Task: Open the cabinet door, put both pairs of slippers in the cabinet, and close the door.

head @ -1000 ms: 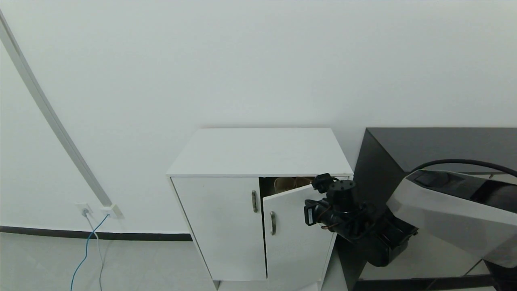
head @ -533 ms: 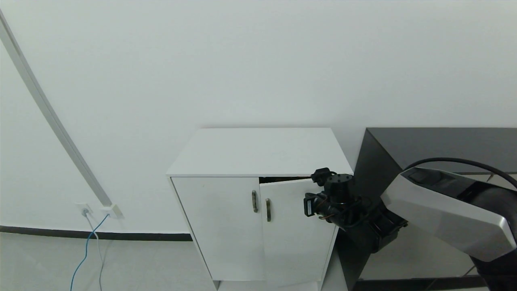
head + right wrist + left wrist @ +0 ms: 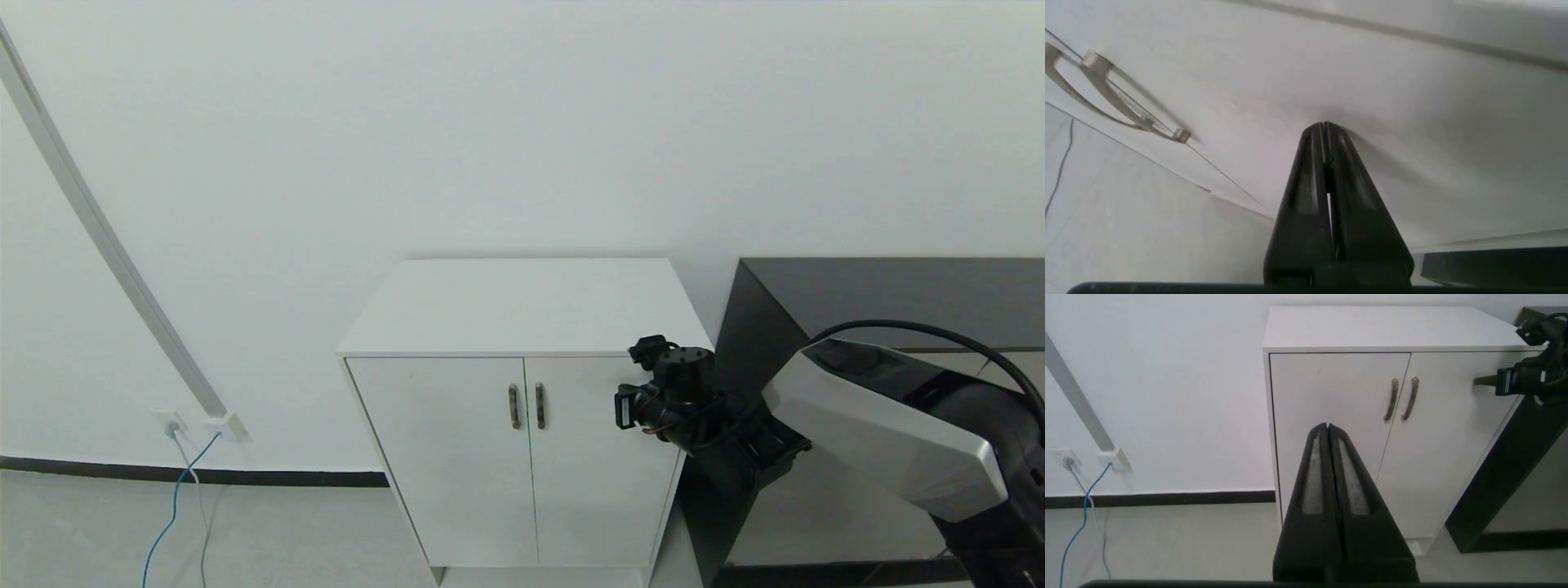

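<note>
White wall (image 3: 522,122) and pale floor (image 3: 269,531); white cabinet (image 3: 522,310) stands against the wall, both doors shut.
Fingers pressed together and empty, the right gripper (image 3: 1327,128) touches the right door (image 3: 600,482) high up; the left gripper (image 3: 1327,427), also closed on nothing, hangs well back from the front.

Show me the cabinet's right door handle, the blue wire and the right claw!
right door handle (image 3: 540,406), head view, middle of the bar.
blue wire (image 3: 175,496), head view, its hanging middle.
right claw (image 3: 1327,129), right wrist view, between its fingertips.
</note>
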{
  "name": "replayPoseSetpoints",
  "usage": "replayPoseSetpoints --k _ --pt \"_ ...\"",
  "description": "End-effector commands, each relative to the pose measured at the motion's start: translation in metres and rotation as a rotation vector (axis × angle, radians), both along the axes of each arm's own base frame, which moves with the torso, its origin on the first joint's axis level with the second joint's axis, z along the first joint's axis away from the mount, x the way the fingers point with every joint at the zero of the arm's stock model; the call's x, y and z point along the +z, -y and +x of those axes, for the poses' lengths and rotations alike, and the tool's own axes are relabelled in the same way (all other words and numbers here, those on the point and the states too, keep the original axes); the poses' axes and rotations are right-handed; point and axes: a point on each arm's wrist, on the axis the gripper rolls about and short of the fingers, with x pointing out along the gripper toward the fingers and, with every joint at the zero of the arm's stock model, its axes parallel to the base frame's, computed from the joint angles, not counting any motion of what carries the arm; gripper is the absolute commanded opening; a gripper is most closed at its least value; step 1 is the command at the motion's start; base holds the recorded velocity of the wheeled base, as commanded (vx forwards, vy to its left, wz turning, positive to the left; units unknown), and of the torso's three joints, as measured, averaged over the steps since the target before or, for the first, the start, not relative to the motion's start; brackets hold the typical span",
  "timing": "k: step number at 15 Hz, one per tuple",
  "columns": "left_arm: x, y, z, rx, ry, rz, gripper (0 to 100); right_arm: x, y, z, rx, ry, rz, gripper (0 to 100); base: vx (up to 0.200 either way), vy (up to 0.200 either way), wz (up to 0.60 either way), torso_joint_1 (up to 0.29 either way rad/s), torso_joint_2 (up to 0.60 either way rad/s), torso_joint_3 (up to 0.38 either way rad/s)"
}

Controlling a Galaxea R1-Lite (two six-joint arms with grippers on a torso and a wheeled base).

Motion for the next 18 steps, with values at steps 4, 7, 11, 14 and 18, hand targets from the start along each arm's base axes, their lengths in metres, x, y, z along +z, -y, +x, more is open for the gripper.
replayPoseSetpoints --k 4,7,11,14,18 --pt "0.0 0.0 0.0 0.0 -0.001 0.0 0 0.0 0.003 0.003 -0.009 0.004 0.002 0 0.0 0.0 0.0 0.0 0.0 0.0" --pt "0.0 0.0 0.0 0.0 -0.001 0.0 0 0.002 0.002 -0.004 0.0 -0.001 -0.001 0 0.0 0.0 0.0 0.0 0.0 0.0" --pt "0.0 0.0 0.0 0.0 -0.001 0.0 0 0.013 0.001 -0.027 0.026 0.001 0.002 0 0.0 0.0 0.0 0.0 0.0 0.0" --pt "0.0 0.0 0.0 0.0 -0.001 0.0 0 0.033 0.009 -0.057 0.046 0.025 0.016 0 0.0 0.0 0.0 0.0 0.0 0.0" --pt "0.001 0.0 0.0 0.001 0.001 0.0 0 0.069 0.041 -0.102 0.023 0.054 0.034 0 0.0 0.0 0.0 0.0 0.0 0.0"
